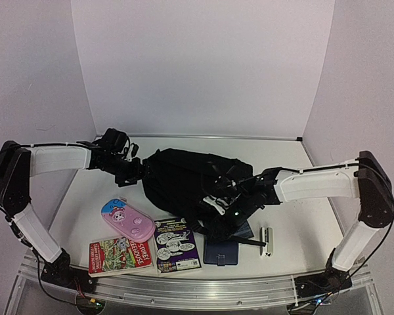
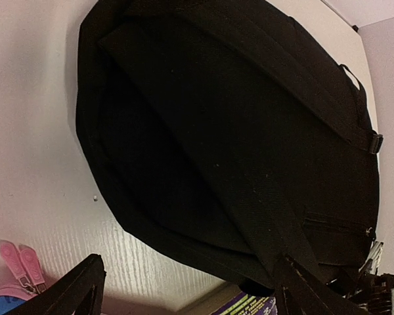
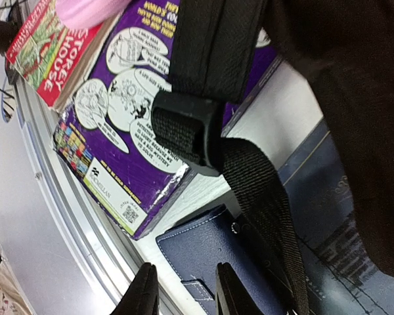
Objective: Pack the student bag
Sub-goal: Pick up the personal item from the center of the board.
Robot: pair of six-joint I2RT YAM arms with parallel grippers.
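The student bag (image 1: 184, 178), a big black fabric backpack, lies in the middle of the table with its straps facing up. My left gripper (image 1: 128, 172) hovers at the bag's left edge. In the left wrist view the bag (image 2: 236, 131) fills the frame, and the gripper (image 2: 194, 295) is wide open, gripping nothing. My right gripper (image 1: 233, 205) is at the bag's near right side. Seen from the right wrist, it (image 3: 187, 295) stands partly open over a blue notebook (image 3: 249, 262) with nothing between its fingers. A black strap (image 3: 253, 187) with a buckle (image 3: 184, 128) hangs in front of it.
Near the front edge lie a pink pencil case (image 1: 127, 220), a red book (image 1: 119, 254), a purple book (image 1: 176, 245), the blue notebook (image 1: 224, 252) and a small white object (image 1: 268, 240). The metal table rail (image 1: 197, 289) runs along the front.
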